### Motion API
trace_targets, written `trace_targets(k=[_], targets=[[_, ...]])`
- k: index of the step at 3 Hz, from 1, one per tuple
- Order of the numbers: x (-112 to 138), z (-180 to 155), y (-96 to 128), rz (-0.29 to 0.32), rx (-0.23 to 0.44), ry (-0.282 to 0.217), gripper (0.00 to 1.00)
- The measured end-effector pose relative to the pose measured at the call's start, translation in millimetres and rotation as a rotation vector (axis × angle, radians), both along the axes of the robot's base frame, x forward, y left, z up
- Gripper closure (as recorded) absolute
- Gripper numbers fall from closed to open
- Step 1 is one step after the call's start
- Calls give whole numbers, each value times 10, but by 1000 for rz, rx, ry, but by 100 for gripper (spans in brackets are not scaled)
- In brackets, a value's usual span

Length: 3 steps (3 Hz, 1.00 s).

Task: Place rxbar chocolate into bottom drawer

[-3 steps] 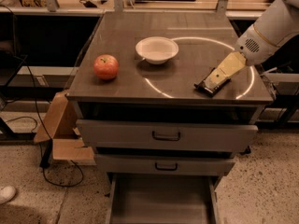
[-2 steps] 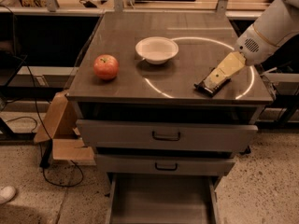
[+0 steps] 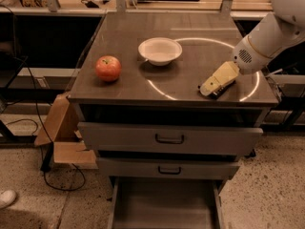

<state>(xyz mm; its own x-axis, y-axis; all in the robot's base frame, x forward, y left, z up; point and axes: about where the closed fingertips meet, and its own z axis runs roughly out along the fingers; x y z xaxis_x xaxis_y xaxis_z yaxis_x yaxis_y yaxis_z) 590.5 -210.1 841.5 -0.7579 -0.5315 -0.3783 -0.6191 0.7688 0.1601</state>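
The rxbar chocolate (image 3: pixel 220 93) is a small dark bar lying on the cabinet top near the front right corner; only a sliver shows from under the gripper. My gripper (image 3: pixel 211 86), cream-coloured on a white arm coming from the upper right, lies low over the bar and covers most of it. It does not hold the bar. The bottom drawer (image 3: pixel 164 206) is pulled out below the cabinet front, its grey inside bare.
A red apple (image 3: pixel 108 68) sits at the front left of the top, and a white bowl (image 3: pixel 160 50) at the middle. Both upper drawers (image 3: pixel 170 138) are closed. A cardboard box (image 3: pixel 62 128) and cables lie on the floor at left.
The gripper has slid down and to the left along the bar and now covers most of it. The bar, apple and bowl have not moved.
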Motion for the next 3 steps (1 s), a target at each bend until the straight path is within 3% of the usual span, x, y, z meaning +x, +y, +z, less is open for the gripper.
trace_targets(k=[1, 2, 3], targets=[[0, 0, 0, 0, 0, 0, 0], [72, 1, 218, 74, 44, 17, 0], [74, -62, 243, 93, 69, 29, 2]])
